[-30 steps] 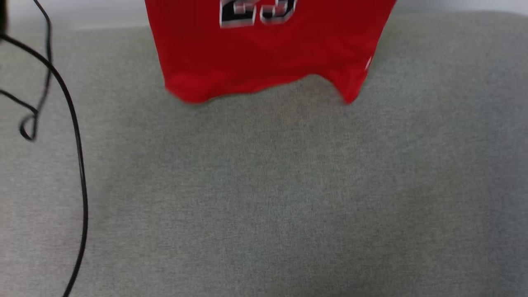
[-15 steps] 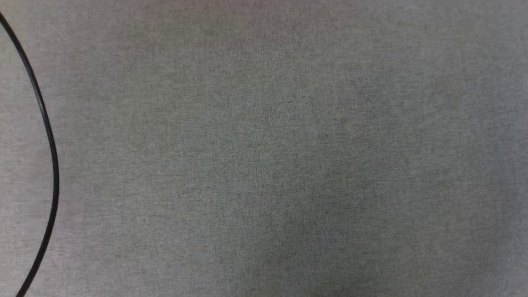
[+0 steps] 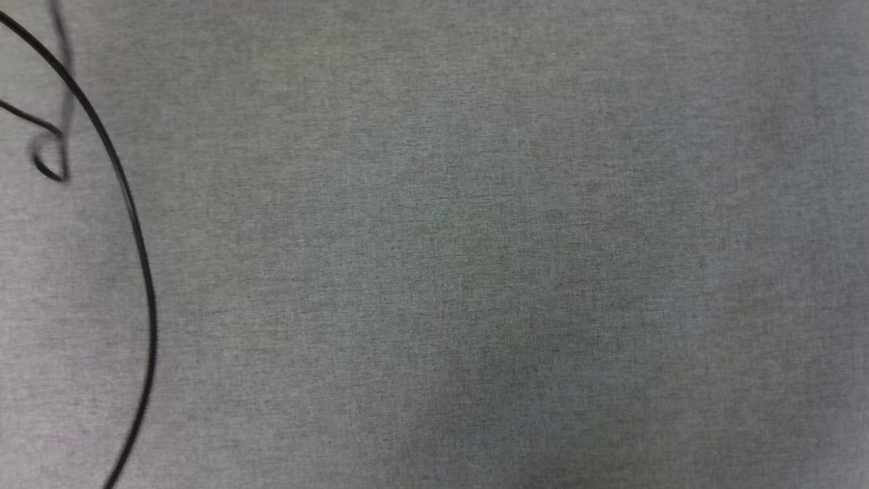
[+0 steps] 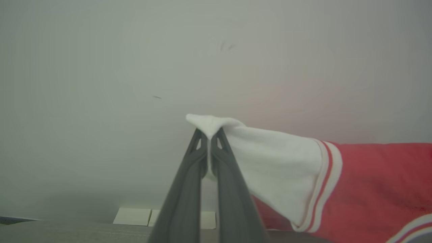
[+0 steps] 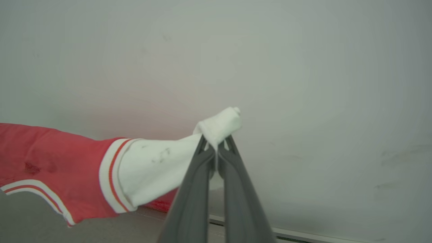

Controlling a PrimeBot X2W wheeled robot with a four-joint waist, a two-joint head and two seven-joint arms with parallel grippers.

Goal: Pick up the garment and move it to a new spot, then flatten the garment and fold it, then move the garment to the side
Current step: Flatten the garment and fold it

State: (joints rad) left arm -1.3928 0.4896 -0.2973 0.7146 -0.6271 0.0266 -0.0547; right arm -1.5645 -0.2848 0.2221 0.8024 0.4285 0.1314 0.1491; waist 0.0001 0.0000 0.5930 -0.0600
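**Between two shut grippers, the jersey hangs by its sleeves**

Against a pale wall (image 4: 101, 67), the left gripper (image 4: 210, 136) has its two dark fingers pressed together on the tip of a white sleeve (image 4: 270, 158). A small peak of cloth pokes out above the fingertips. From there the sleeve runs off to that view's right, past red-and-white striped trim, into the red body of the garment (image 4: 381, 182).

The right gripper (image 5: 216, 148) is likewise clamped tight on the other white sleeve (image 5: 155, 168), which is bunched into a knob at the fingertips. The red cloth stretches away to that view's left, with striped trim along its lower edge.

So the garment is strung between the two grippers. It seems to hang clear of whatever is below, though its lower part is out of sight.

From the head camera, a grey woven surface (image 3: 475, 258) lies beneath. A thin black cable (image 3: 153, 319) curves down its left side, with a smaller loop of cord (image 3: 41, 166) just beside it.
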